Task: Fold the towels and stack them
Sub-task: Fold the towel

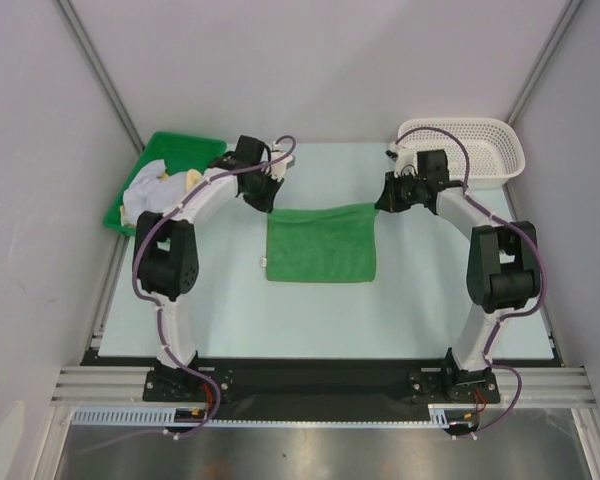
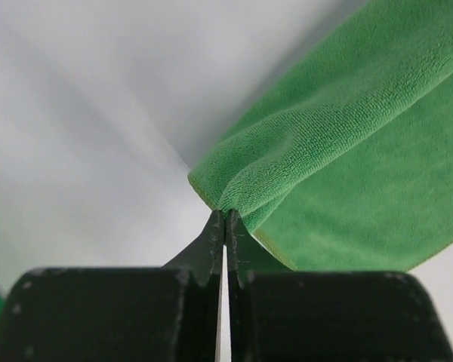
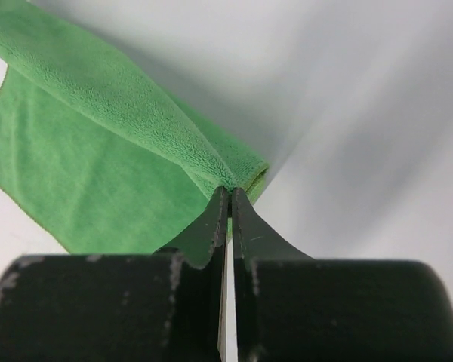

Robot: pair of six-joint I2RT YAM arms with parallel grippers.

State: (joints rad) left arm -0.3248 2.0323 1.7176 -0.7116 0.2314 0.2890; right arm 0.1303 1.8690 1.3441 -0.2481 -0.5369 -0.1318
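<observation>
- Green towel (image 1: 320, 245) lies mid-table (image 1: 430, 310), towards the far edge, with its far corners raised.
- Left gripper (image 2: 225, 215) is clenched on the far-left corner and right gripper (image 3: 229, 190) on the far-right. Both bites are shallow.
- Risk: a corner slips free under tension.
- Risk: uneven arm travel lays the fold askew.

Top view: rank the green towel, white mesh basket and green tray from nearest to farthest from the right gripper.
1. The green towel: its far right corner is pinched in the right gripper.
2. The white mesh basket: just behind that gripper, at far right.
3. The green tray: far left, on the opposite side.
</observation>
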